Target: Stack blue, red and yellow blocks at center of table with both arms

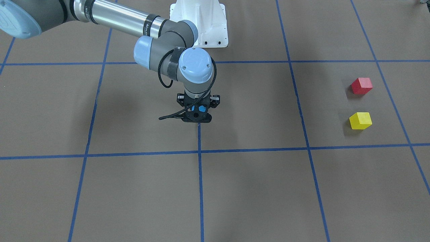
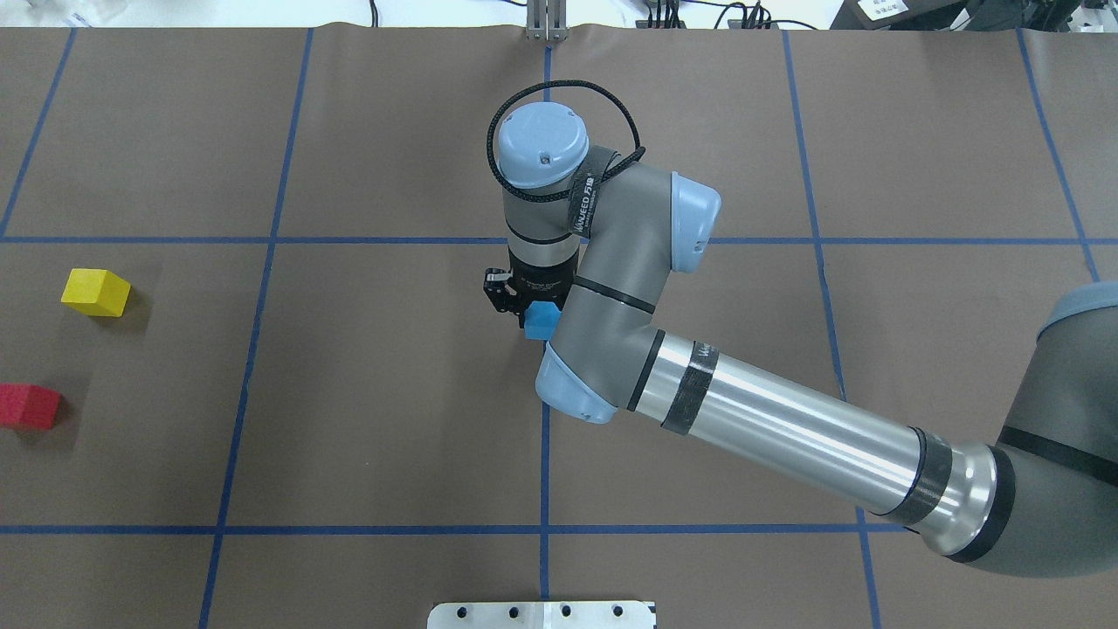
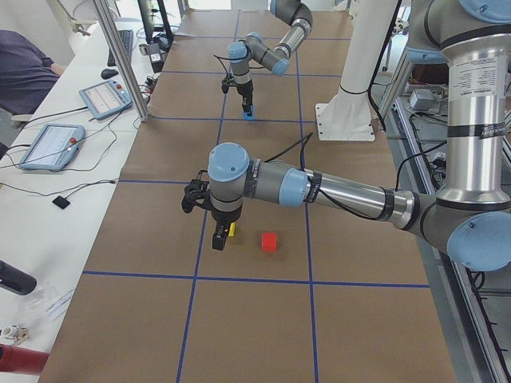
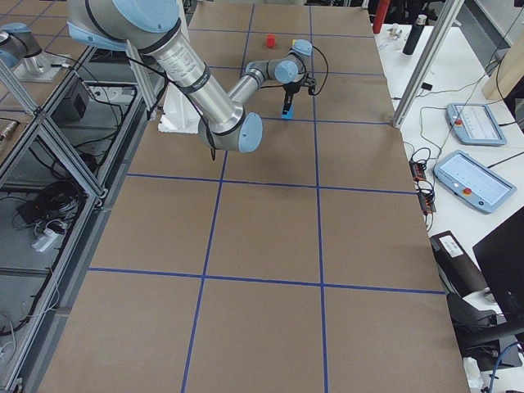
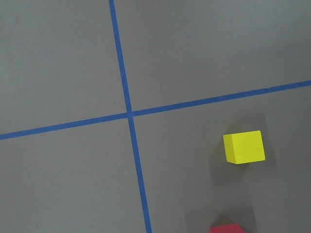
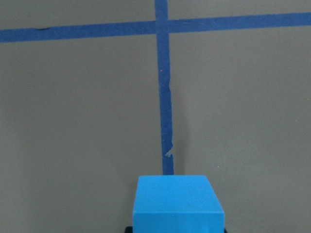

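Judging from our left side first, we thought the left gripper (image 3: 219, 239) did best to wait above the yellow block (image 2: 96, 292). That block lay well below its fingers, and the red block (image 2: 29, 406) lay a little farther off. Whether those fingers were wide or narrow we could not tell.

The step in hand belonged to the right gripper (image 1: 197, 116), whose fingers were closed on the blue block (image 2: 541, 321). We judged that it should go straight down and keep the block square to the tape line (image 6: 166, 111) running ahead of the fingers. It should seat the base flat on the table (image 1: 255, 188) and only then let go, since two more blocks must sit on top.

The blue block looked like a small, sharp-edged cube, bright and matt, with flat faces. Its top stood level between the fingers, directly over the line at the table's middle.
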Robot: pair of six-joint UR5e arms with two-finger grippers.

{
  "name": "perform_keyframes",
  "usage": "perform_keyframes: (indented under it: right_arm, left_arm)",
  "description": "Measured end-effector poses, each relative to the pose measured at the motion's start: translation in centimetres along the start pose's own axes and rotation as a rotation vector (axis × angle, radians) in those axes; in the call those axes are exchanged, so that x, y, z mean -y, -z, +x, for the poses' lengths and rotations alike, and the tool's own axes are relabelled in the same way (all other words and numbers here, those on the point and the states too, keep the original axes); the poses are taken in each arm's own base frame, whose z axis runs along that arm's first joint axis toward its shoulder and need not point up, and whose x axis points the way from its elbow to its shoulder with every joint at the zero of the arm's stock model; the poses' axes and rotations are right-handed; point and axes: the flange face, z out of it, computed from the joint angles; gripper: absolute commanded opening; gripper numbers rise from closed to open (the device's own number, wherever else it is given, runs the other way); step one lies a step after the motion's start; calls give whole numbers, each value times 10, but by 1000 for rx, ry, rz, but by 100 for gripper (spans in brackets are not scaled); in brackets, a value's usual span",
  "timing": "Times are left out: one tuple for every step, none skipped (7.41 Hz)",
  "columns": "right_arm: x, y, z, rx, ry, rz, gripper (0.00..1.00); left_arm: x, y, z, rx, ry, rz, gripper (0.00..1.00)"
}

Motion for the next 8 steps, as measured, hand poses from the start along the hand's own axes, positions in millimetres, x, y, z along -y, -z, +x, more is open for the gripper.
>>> perform_keyframes:
  right_arm:
    - [-2,-3,-1,-2,1,-4,0]
    - [-3,-7,-2,-1,5,-5,33]
    - [-3,-11,-3,3,12,-4,85]
    - [-3,-14,-4,5,21,-4,99]
    - [-4,-15,-4,7,24,-4,99]
    - [-4,-16,-4,12,25,-2,99]
    - [-4,-16,-5,22,28,2,99]
    - [-5,-15,-6,32,32,6,99]
  left_arm:
    - [0,0,0,0,0,0,100]
    - [0,0,0,0,0,-1,100]
    - [0,0,0,0,-1,0,100]
    - [1,0,0,0,-2,1,100]
    - [1,0,0,1,-2,1,100]
    - [1,1,0,1,-2,2,100]
    - [1,1,0,1,-3,2,100]
    - [1,1,0,1,-4,2,100]
